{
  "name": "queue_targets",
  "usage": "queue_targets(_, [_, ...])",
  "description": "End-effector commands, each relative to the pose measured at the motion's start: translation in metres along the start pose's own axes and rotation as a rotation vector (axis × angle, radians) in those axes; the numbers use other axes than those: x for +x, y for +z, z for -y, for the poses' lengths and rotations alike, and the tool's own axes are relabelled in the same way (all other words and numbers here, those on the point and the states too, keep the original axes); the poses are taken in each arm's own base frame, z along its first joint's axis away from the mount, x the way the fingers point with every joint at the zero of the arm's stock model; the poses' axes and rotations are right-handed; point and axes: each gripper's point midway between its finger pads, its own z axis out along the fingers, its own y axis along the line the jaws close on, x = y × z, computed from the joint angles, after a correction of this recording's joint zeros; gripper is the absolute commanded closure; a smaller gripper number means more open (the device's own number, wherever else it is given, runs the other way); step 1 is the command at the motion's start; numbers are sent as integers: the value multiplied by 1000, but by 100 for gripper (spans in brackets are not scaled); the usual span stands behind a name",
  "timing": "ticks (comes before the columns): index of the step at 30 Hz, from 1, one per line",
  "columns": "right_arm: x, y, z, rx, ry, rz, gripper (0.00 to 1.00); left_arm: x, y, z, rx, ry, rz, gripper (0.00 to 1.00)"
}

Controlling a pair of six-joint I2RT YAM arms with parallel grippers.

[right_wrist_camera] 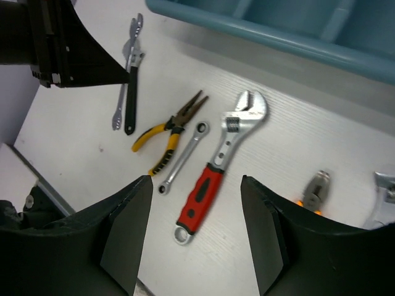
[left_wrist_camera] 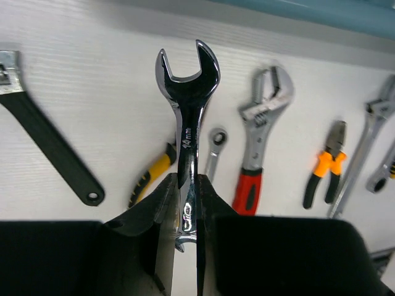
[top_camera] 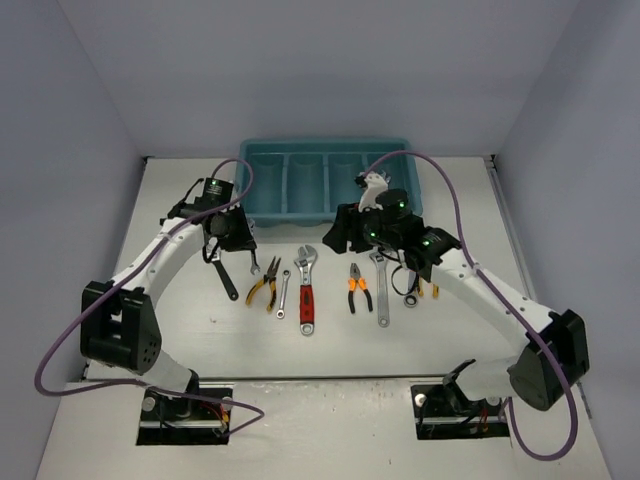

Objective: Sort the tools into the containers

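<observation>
Left fingers tight on the silver spanner — its open head beyond them — right fingers apart, empty.

The tray sits at the surface's far side. Before it lie, left to right, a wrench, pliers, a short spanner, a second wrench, second pliers and a long spanner. The left end effector holds a further spanner above them.

One four-compartment tray, at least two pliers, two colour-handled wrenches, four silver spanners
</observation>
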Motion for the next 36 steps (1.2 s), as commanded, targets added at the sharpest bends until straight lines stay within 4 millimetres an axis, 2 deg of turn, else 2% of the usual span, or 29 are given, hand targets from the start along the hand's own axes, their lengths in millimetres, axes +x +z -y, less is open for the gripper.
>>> queue_targets(1, [-46,14,-49,-110,9,131,45,-1,-32,53,200,69,75,100])
queue_targets(4, [-54,26,-66,-117,4,147,46,1,-50,71,261,126,128,100])
queue_targets(6, [-51,34,-78,-123,-3,147,46,3,-59,80,294,147,148,100])
queue_targets(11, [-46,55,-87,-101,12,159,48,9,-74,93,363,160,179,100])
queue_targets(18, [-44,71,-101,-117,20,172,50,19,-86,104,413,186,197,100])
queue_targets(36, [-31,88,-96,-95,17,155,53,27,-88,112,461,191,209,100])
